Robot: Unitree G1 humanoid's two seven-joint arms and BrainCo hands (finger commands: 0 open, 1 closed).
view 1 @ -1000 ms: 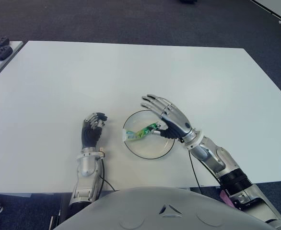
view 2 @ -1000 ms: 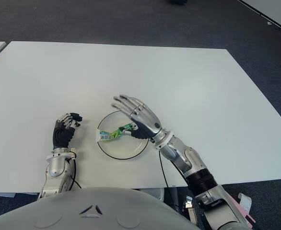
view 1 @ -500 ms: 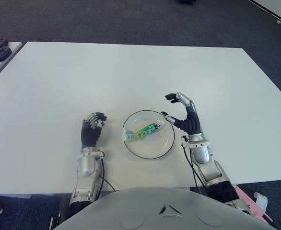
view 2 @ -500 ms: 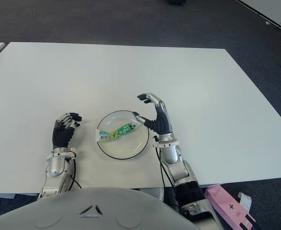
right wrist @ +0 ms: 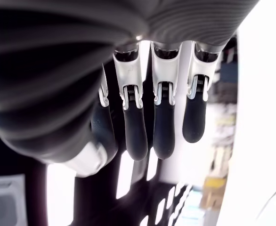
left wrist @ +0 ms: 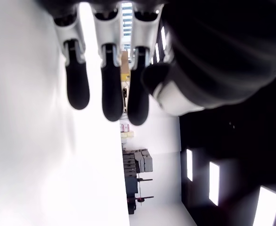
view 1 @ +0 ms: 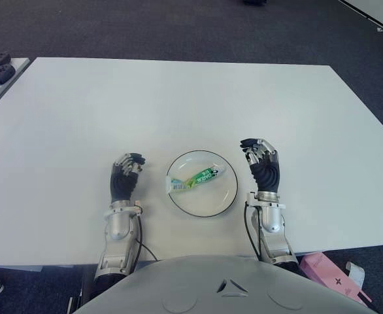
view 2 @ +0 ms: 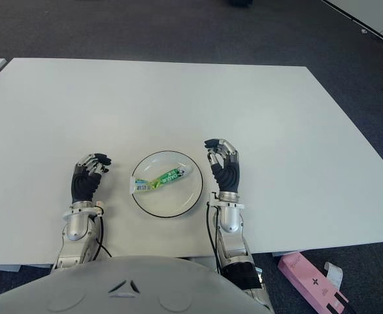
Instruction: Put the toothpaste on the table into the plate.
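Toothpaste (view 1: 200,178) is seen lying inside the plate (view 1: 223,201); the task is judged complete. Right hand (view 1: 263,169), at three o'clock, and left hand (view 1: 124,178), at nine, are curled, holding nothing.

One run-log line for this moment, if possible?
toothpaste: inside plate | right hand: right of plate, curled, empty | left hand: left of plate, curled, empty

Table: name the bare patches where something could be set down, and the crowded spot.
The table is bare beyond the plate to its far edge, and outward of either hand. Crowding is at the near edge: left hand, the plate holding the toothpaste, and right hand stand side by side, narrow gaps between.
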